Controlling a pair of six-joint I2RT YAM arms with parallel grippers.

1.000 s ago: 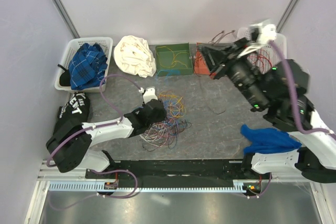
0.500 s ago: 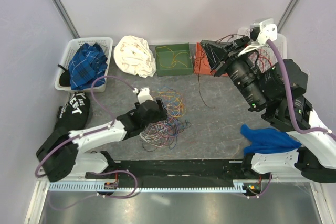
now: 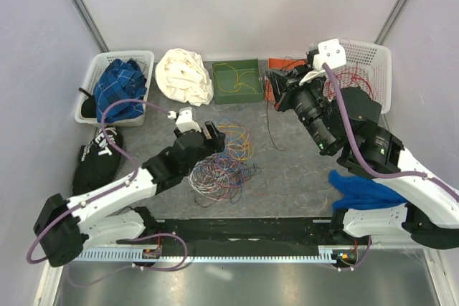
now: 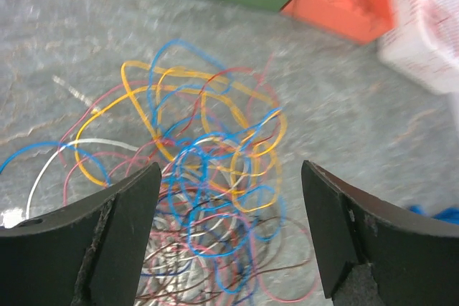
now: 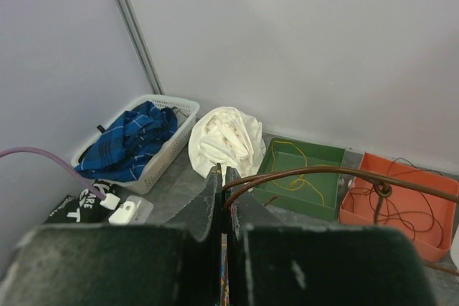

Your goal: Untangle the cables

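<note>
Cables (image 3: 224,165) are all in one messy heap on the counter (image 3: 301,170), a bit left of the middle and just in front of the green tray (image 3: 247,98). It's loops of blue, yellow, red and white all over each other, with a few darker strands at the near edge.

Left tool (image 4: 231,177) hangs over the far-left side of that heap with its fingers (image 4: 115,241) spread wide apart and nothing between them. From its own camera you look at a slant through the gap onto the blue and yellow loops. Can't tell if the tips are touching any strand.

Right tool (image 5: 222,177) is up in the air over by the orange tray (image 5: 437,241), fingers pressed tight together on a thin brown cable (image 5: 315,170). That one runs from the tips across toward the orange tray, where more dark wire is coiled. From above, a dark strand dangles from that tool down to the counter, to the right of the heap and apart from it.

Other stuff around: a white basket (image 3: 90,91) at the far left with a blue plaid cloth (image 3: 118,91) in it, a crumpled white cloth (image 3: 184,77) next to the green tray, another white basket (image 3: 380,69) far right with red strands inside, and a blue rag (image 3: 366,190) near the right arm's base.
</note>
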